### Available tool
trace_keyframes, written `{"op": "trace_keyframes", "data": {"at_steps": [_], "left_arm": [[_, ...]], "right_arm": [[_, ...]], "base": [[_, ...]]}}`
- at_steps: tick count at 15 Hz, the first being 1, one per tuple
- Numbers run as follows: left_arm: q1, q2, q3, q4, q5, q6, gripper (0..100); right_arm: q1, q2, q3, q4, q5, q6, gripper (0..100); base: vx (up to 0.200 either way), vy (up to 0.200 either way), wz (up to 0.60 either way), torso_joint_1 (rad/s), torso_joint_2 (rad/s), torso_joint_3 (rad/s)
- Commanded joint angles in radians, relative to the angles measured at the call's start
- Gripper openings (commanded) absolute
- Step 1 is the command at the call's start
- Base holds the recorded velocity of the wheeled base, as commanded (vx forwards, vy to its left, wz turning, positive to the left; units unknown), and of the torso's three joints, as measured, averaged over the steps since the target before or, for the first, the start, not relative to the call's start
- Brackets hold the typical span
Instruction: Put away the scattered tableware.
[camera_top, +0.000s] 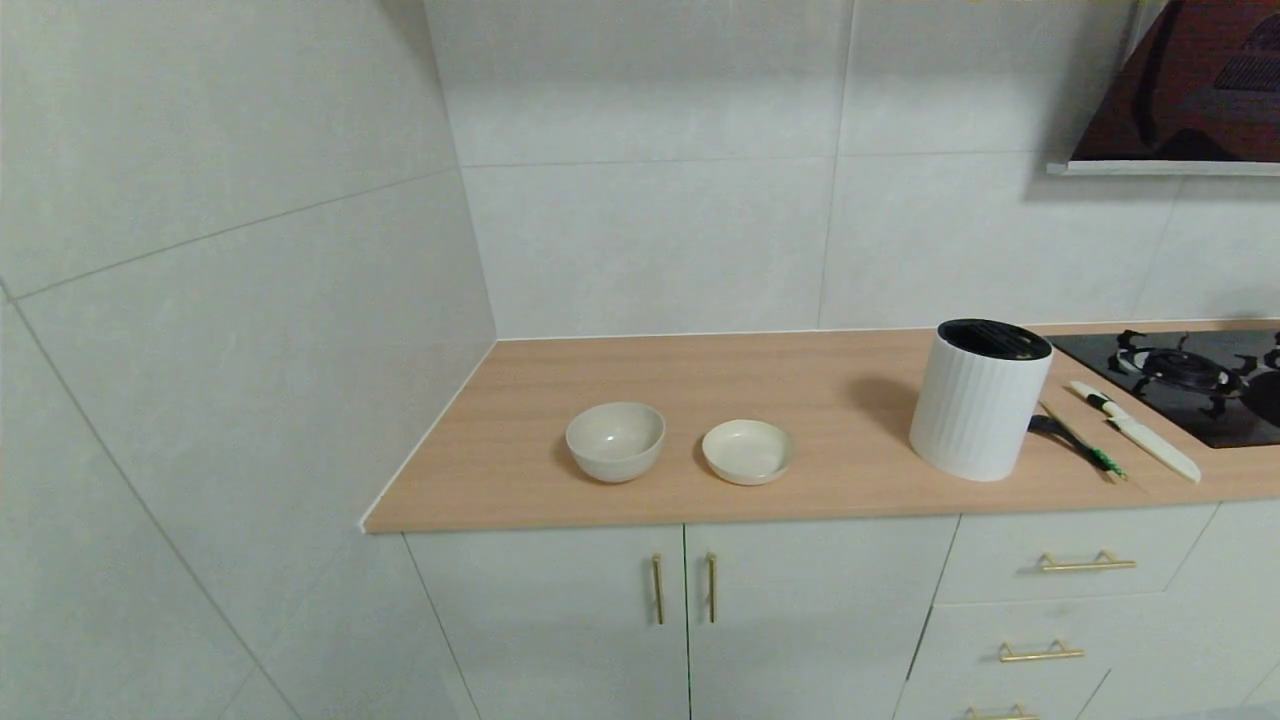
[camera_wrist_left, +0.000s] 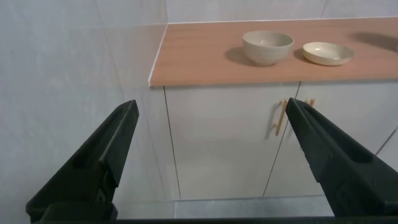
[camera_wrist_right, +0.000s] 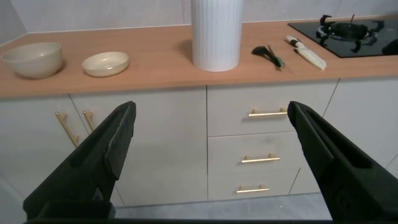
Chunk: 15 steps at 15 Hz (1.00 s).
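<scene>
A deep cream bowl (camera_top: 615, 440) and a shallow cream dish (camera_top: 747, 451) sit side by side near the wooden counter's (camera_top: 780, 390) front edge. To their right stands a white ribbed utensil holder (camera_top: 979, 411) with a black slotted top. Beside it lie a black spoon with a green handle (camera_top: 1075, 441), chopsticks and a white-bladed knife (camera_top: 1135, 429). My left gripper (camera_wrist_left: 211, 118) is open, in front of the cabinets, well short of the deep bowl (camera_wrist_left: 267, 47) and dish (camera_wrist_left: 328, 53). My right gripper (camera_wrist_right: 211, 118) is open too, above counter height, facing the holder (camera_wrist_right: 216, 34) and drawers.
A tiled wall (camera_top: 200, 300) closes the counter's left end. A black gas hob (camera_top: 1190, 380) lies at the right, with a range hood (camera_top: 1180, 90) above it. Under the counter are double doors with gold handles (camera_top: 684, 588) and a stack of drawers (camera_top: 1070, 610).
</scene>
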Motion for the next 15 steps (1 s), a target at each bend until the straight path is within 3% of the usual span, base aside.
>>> {"op": "trace_keyframes", "data": {"at_steps": [1, 15], "left_arm": [[0.000, 0.000, 0.000, 0.000, 0.000, 0.000, 100], [0.000, 0.000, 0.000, 0.000, 0.000, -0.002, 100]], "right_arm": [[0.001, 0.000, 0.000, 0.000, 0.000, 0.000, 100], [0.001, 0.000, 0.000, 0.000, 0.000, 0.002, 100]], "base": [[0.000, 0.000, 0.00, -0.095, 0.20, 0.110], [0.000, 0.000, 0.00, -0.223, 0.51, 0.280]]}}
